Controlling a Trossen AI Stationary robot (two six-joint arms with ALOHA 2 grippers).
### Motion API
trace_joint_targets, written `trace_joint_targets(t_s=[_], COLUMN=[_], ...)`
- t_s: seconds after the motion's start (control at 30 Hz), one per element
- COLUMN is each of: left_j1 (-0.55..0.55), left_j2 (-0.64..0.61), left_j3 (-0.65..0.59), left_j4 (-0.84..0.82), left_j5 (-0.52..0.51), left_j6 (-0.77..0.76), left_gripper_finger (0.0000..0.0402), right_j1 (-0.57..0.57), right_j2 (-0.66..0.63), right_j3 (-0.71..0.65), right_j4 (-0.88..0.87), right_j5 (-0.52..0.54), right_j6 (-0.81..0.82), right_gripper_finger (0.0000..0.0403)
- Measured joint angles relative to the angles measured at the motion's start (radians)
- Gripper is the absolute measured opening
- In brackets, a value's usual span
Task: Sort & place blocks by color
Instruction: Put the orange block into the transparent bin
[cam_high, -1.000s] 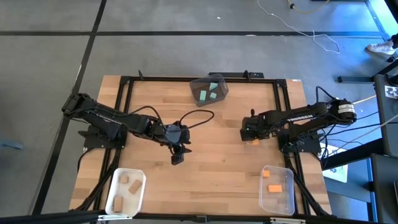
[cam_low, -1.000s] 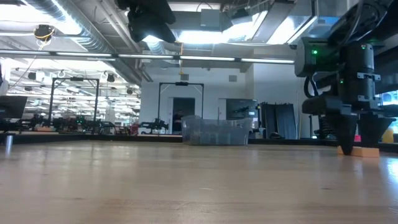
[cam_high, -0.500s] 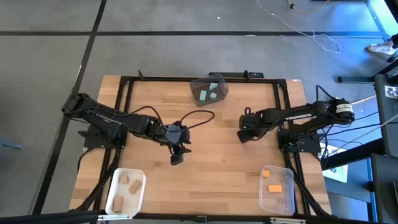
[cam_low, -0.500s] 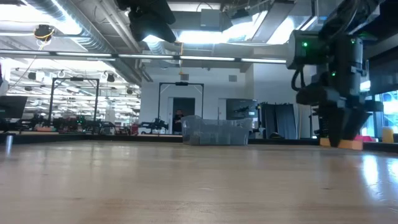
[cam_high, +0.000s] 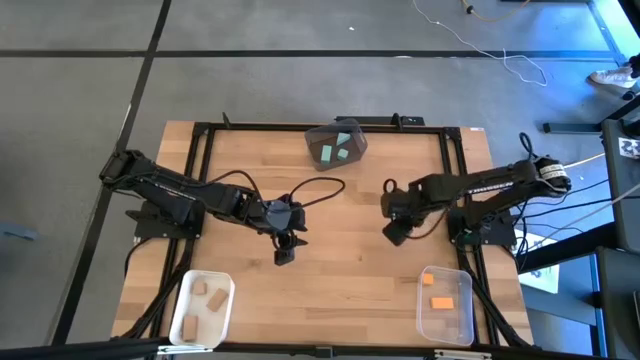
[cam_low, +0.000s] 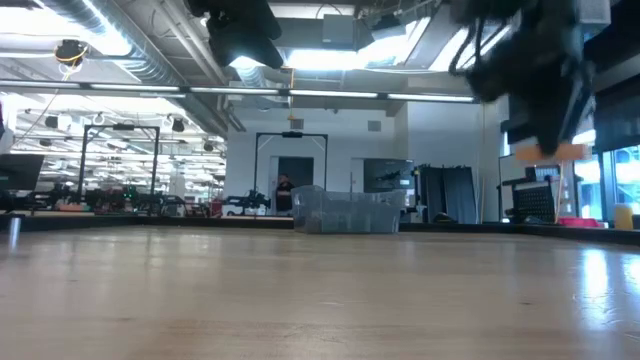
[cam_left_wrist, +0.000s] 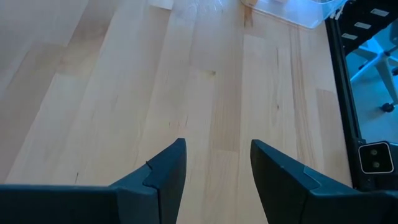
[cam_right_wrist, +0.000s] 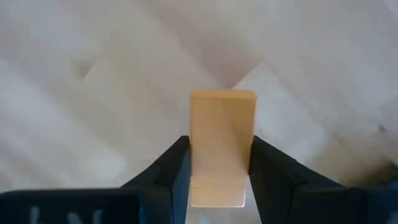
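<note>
Now that the right gripper (cam_right_wrist: 217, 165) has closed on the orange block (cam_right_wrist: 222, 146) and lifted it off the table (cam_high: 340, 265), delivery to the clear bin (cam_high: 447, 320) looks next. The right wrist view and the low view show that grip; the left gripper (cam_left_wrist: 217, 168) hangs open, empty, mid-table.

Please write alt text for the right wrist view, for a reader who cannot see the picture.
The right pincer is shut on an orange block, which stands up between its two dark fingers. Behind the block the pale wooden table is blurred, and nothing else shows in this view.
</note>
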Motion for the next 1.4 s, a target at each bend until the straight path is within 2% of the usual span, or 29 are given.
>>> trace_joint_targets(t_s=[0.2,0.4,0.63,0.77,0.97,1.2,1.4], left_j1=[0.000,0.000,0.000,0.000,0.000,0.000,0.000], left_j2=[0.000,0.000,0.000,0.000,0.000,0.000,0.000], left_j3=[0.000,0.000,0.000,0.000,0.000,0.000,0.000], left_j4=[0.000,0.000,0.000,0.000,0.000,0.000,0.000], left_j5=[0.000,0.022,0.024,0.023,0.023,0.023,0.023], left_j6=[0.000,0.026,0.047,0.053,0.054,0.054,0.052], left_gripper_finger=[0.0169,0.0169,0.0169,0.0169,0.0169,0.0169,0.0169], right_j1=[0.192,0.403,0.664,0.779,0.849,0.850,0.847], right_j2=[-0.001,-0.001,-0.001,0.000,0.001,0.002,0.002], right_j3=[0.133,0.190,0.184,0.162,0.060,-0.093,-0.171], right_j4=[-0.096,-0.096,-0.071,-0.054,-0.011,0.121,0.246], right_j5=[-0.045,-0.132,-0.197,-0.195,-0.154,-0.147,-0.170], right_j6=[0.012,0.144,0.473,0.672,0.843,0.848,0.848], right_gripper_finger=[0.0128,0.0128,0.0128,0.0128,0.0128,0.0128,0.0128])
